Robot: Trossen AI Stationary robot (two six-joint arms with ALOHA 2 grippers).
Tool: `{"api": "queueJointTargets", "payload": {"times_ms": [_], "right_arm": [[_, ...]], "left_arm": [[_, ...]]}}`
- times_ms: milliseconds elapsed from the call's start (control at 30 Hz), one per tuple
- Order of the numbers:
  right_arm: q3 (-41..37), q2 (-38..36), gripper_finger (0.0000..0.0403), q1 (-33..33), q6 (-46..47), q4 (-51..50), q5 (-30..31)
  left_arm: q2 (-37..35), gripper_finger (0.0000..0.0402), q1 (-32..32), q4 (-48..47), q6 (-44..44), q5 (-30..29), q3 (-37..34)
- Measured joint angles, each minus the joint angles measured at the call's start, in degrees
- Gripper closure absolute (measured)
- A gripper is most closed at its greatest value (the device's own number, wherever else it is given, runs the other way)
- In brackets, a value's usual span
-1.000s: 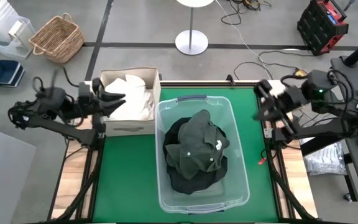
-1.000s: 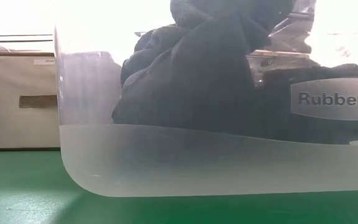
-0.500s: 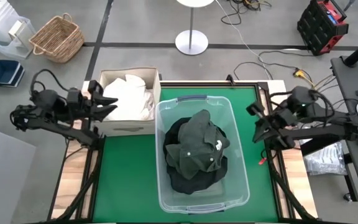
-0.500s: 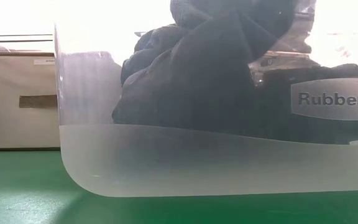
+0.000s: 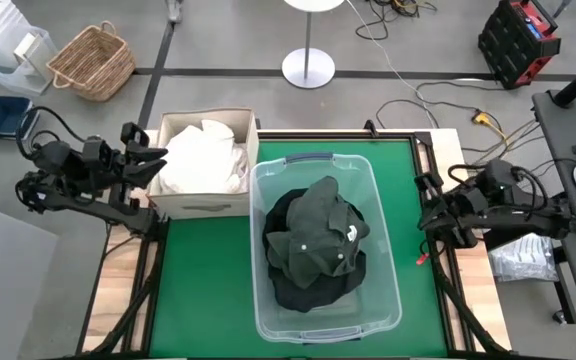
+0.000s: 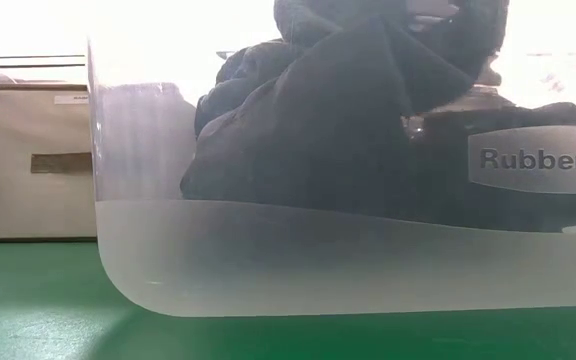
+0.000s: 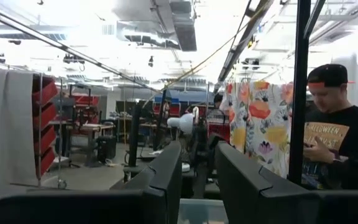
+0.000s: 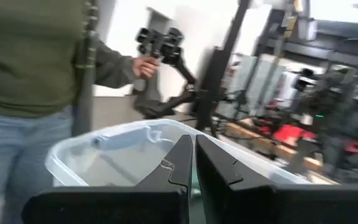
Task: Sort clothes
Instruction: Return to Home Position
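A dark green garment lies on top of black clothes inside the clear plastic tub at the table's middle. In the low view the dark pile fills the tub. White clothes lie in the beige cardboard box at the far left. My left gripper is open and empty at the box's left side, its fingers apart. My right gripper is shut and empty at the table's right edge, pointing toward the tub.
Bare green mat lies left of the tub and a narrower strip right of it. A wicker basket and a lamp base stand on the floor beyond. People stand beyond the table.
My left gripper has drawn back from over the white clothes toward the table's left edge. My right gripper has moved toward the table's near edge and then back toward the right edge. The clothes have not moved.
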Motion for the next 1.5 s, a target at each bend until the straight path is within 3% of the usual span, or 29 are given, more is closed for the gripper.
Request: {"api": "queueJointTargets", "payload": {"times_ms": [233,467,733,900,1033,1267,1500], "right_arm": [[-7.41,-7.95,0.0390,0.00,0.13,0.50,3.84],[-16.11,-11.72,0.0390,0.00,0.18,9.31,10.18],[-28.55,-15.29,0.0390,-0.02,3.40,27.14,17.49],[-35.90,-17.57,0.0390,-0.02,5.72,38.86,17.74],[-36.43,-19.08,0.0390,-0.02,5.09,36.97,17.84],[-36.46,-19.12,0.0390,-0.12,-6.14,24.53,19.08],[-36.48,-19.20,0.0390,-0.13,-4.86,20.06,36.91]], "left_arm": [[-1.24,0.0323,0.00,0.03,0.78,-0.09,0.00],[-1.35,0.0323,0.00,0.02,1.00,-0.11,0.00],[-1.22,0.0323,0.00,0.05,1.00,-0.12,0.00],[-1.19,0.0323,0.00,0.02,1.00,-0.12,-0.02],[-1.15,0.0323,0.00,0.02,0.99,-0.11,-0.02],[-1.15,0.0323,0.00,0.02,0.98,-0.11,-0.02],[-1.15,0.0323,0.00,-0.03,0.56,-0.09,-0.02]]}}
